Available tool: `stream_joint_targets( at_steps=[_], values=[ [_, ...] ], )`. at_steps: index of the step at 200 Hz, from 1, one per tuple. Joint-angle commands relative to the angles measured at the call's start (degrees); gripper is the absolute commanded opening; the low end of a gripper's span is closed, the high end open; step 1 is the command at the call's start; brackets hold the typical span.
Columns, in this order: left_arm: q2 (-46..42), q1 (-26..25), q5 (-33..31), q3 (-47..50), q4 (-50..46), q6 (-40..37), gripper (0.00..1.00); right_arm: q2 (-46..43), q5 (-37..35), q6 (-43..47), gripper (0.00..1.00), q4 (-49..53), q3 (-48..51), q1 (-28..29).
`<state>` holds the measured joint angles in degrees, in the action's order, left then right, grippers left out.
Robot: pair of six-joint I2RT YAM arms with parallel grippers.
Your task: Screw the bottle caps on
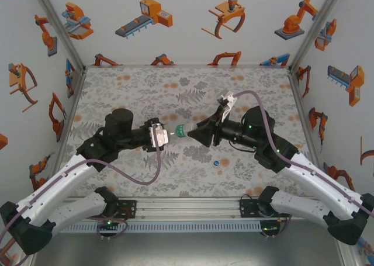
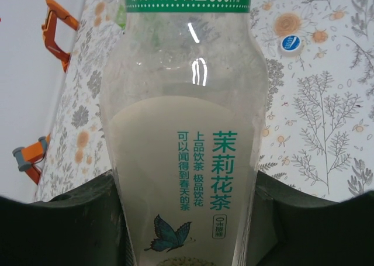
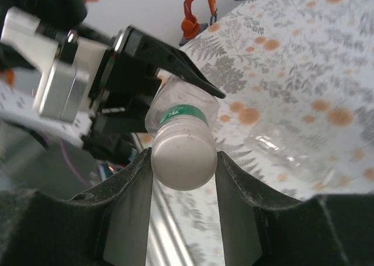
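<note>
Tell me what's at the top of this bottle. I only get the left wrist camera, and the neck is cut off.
Observer: A white cap sits on the bottle neck, with the right gripper shut on it.
Visitor: Is the bottle standing up?
Observer: No. From above, it lies sideways, held between the left gripper and the right one.
Visitor: And that blue disc?
Observer: A blue cap, loose on the table, on the near side of the right gripper.
</note>
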<state>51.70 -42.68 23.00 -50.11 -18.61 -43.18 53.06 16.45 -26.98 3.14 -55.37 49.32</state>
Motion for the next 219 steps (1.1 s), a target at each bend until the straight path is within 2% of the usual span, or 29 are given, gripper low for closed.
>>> stream_joint_targets(
  at_steps=[1, 23, 47, 76, 96, 115, 128, 164, 187, 219],
  values=[
    [-0.1, -0.7, 1.2, -0.1, 2.8, 0.3, 0.0, 2.7, -6.5, -24.0, 0.0, -5.4, 0.4, 0.3],
    [0.0, -0.8, 0.6, -0.1, 2.9, 0.4, 0.0, 4.0, -8.1, -35.8, 0.0, -7.4, 1.6, 0.3],
    [0.2, -0.8, 0.4, -0.1, 2.9, 0.5, 0.0, 4.4, -9.2, -37.8, 0.0, -4.4, 0.6, 0.5],
    [0.3, -0.8, 0.4, -0.1, 3.0, 0.5, 0.0, 3.8, -8.6, -34.6, 0.34, -2.6, -0.9, 0.5],
    [0.2, -0.7, 0.5, -0.1, 2.9, 0.4, 0.0, 2.6, -8.4, -29.2, 0.5, 0.8, -3.2, 0.5],
    [0.1, -0.7, 0.8, -0.1, 2.9, 0.4, 0.0, 1.1, -7.8, -21.7, 0.63, 2.7, -5.0, 0.4],
    [0.0, -0.7, 1.1, -0.1, 2.9, 0.3, 0.0, 0.1, -6.5, -15.9, 0.67, 2.7, -5.5, 0.4],
    [-0.4, -0.7, 2.0, 0.1, 2.9, 0.1, 0.0, -2.8, -3.6, 4.4, 0.67, 2.4, -5.2, 0.4],
    [-0.5, -0.8, 3.6, 0.1, 2.5, -0.4, 0.0, -5.5, 4.7, 22.3, 0.65, 1.2, -2.8, 0.4],
    [-0.4, -0.8, 7.6, 0.0, 1.4, -1.4, 0.0, -4.6, 13.1, 41.5, 0.64, 12.3, -7.0, 0.4]
  ],
)
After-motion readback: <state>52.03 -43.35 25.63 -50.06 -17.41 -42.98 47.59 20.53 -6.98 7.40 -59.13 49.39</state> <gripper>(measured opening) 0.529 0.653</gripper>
